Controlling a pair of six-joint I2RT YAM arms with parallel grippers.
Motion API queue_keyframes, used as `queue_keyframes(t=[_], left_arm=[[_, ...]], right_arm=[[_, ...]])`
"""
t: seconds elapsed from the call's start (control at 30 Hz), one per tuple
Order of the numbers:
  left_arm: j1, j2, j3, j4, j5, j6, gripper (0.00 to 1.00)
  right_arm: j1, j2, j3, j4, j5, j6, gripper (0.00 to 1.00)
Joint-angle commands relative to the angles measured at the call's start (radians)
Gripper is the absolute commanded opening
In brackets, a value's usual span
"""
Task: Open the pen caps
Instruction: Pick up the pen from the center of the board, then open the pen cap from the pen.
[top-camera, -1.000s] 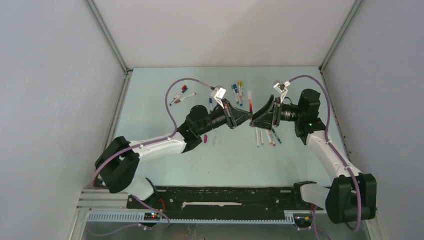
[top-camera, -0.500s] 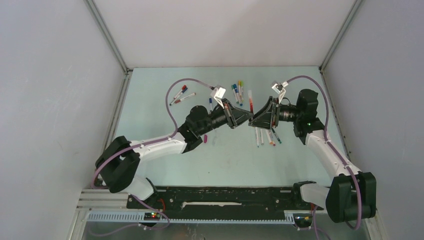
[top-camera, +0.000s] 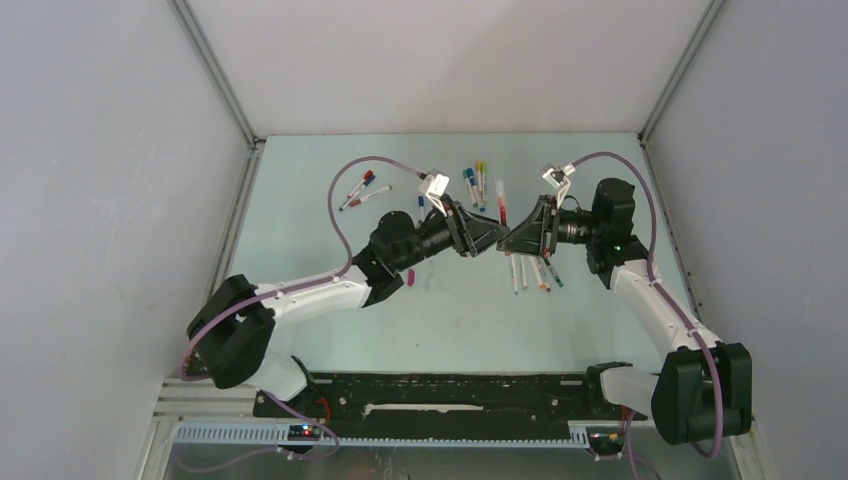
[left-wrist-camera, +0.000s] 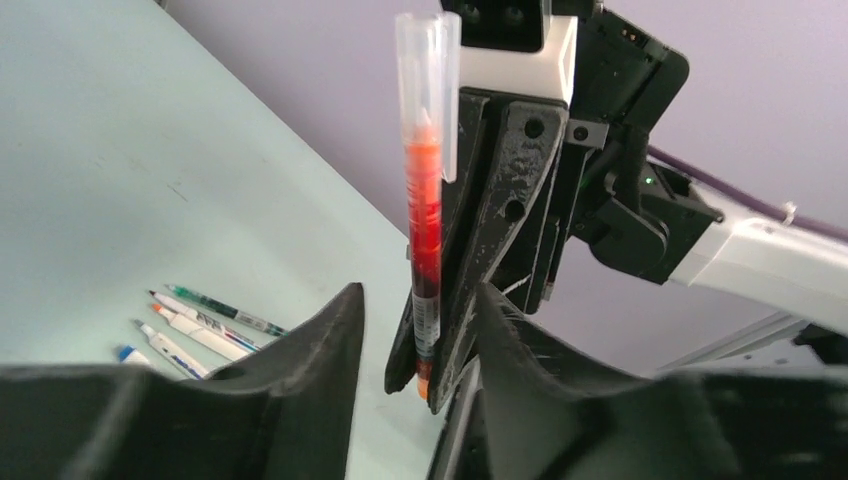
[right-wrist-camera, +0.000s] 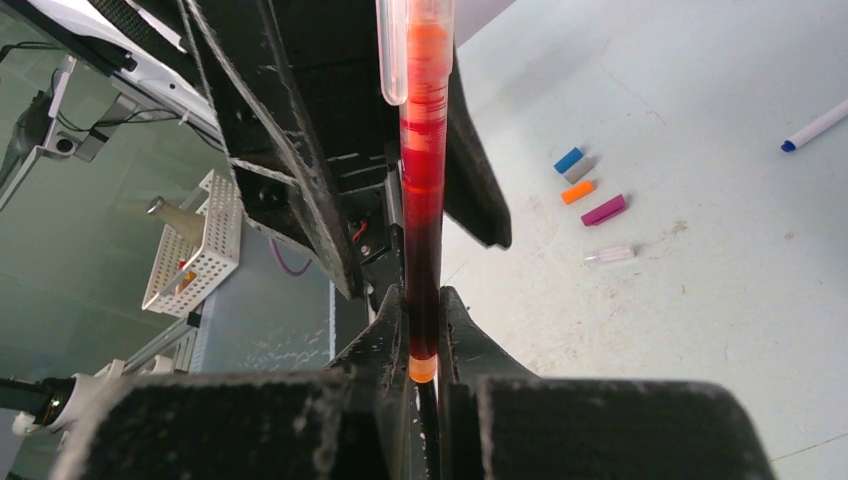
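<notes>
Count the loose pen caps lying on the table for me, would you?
5, clustered on the table in the right wrist view: blue cap, grey cap, orange cap, purple cap, clear cap. More may be hidden.

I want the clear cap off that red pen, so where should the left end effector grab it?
Grip the clear cap itself, at the pen's free upper end. The right end effector pinches the lower barrel. Come side-on, across the upright pen, then pull along its axis.
</notes>
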Motion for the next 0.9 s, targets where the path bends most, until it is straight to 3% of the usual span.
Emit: queue_keyframes(t=[0.0, 0.17, 0.33, 0.53, 0.7, 0.87], left_arm=[[0.016, -0.094, 0.057, -0.060, -0.045, 0.028, 0.58], [0.098, -0.108, 0.061, -0.053, 0.080, -0.040, 0.77], [0.179, -0.072, 0.036, 0.153, 0.217, -0.218, 0.79], [0.185, -0.022, 0.023, 0.365, 0.267, -0.304, 0.84], [0.176, -0.025, 0.022, 0.317, 0.223, -0.290, 0.83], [0.144, -0.032, 0.053, 0.159, 0.150, -0.220, 0.80]], right_arm=[[-0.001, -0.004, 0.012, -0.019, -0.056, -0.061, 0.00], [-0.003, -0.010, 0.013, -0.110, -0.124, -0.204, 0.00], [-0.008, -0.008, 0.012, -0.143, -0.228, -0.277, 0.00], [-0.009, 0.000, 0.012, -0.162, -0.198, -0.284, 0.00], [-0.005, 0.003, 0.012, -0.173, -0.166, -0.283, 0.00], [0.003, 0.008, 0.013, -0.175, -0.153, -0.281, 0.00]])
